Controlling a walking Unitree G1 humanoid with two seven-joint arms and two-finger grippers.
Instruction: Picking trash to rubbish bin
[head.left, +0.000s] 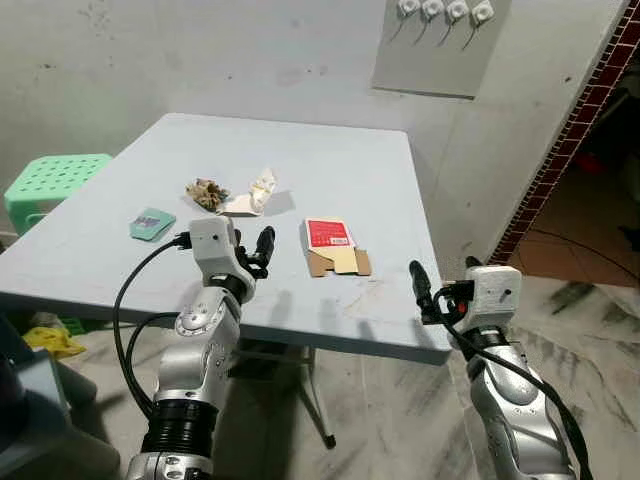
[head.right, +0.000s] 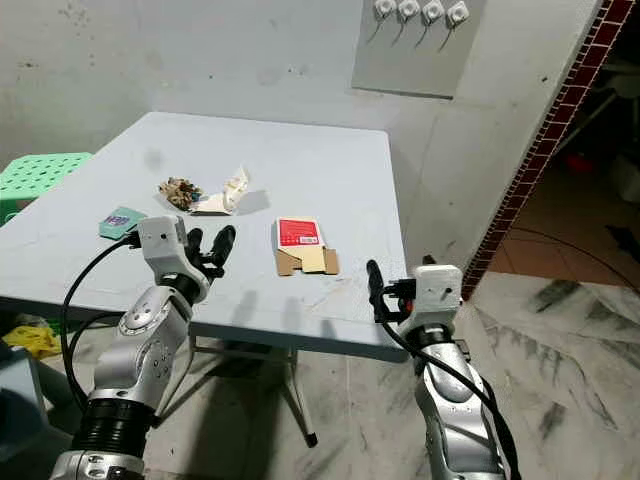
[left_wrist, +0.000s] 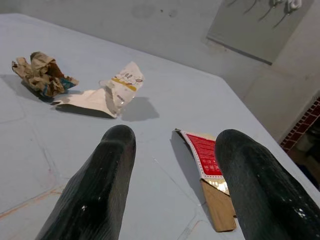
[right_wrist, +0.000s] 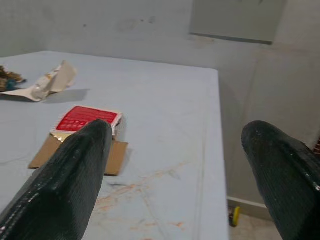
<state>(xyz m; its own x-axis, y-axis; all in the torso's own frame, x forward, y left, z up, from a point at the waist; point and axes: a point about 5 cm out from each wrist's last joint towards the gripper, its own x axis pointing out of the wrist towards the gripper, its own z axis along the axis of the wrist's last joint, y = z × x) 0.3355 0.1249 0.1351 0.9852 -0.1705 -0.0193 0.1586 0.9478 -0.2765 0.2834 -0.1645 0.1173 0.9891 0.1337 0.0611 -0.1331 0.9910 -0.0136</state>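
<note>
Right claw (head.left: 419, 285) spread at table (head.left: 330, 170) edge; left claw (head.left: 262, 247) spread above it.

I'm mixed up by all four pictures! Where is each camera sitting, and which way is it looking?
Left eye view: on the head, looking down at the table; both silver arms show.
Right eye view: the head's other eye, same scene, both arms again.
Left wrist view: on the left wrist, looking along the open left gripper toward the white wrapper and crumpled paper.
Right wrist view: on the right wrist, along the open right gripper.
All four share the red box.
</note>
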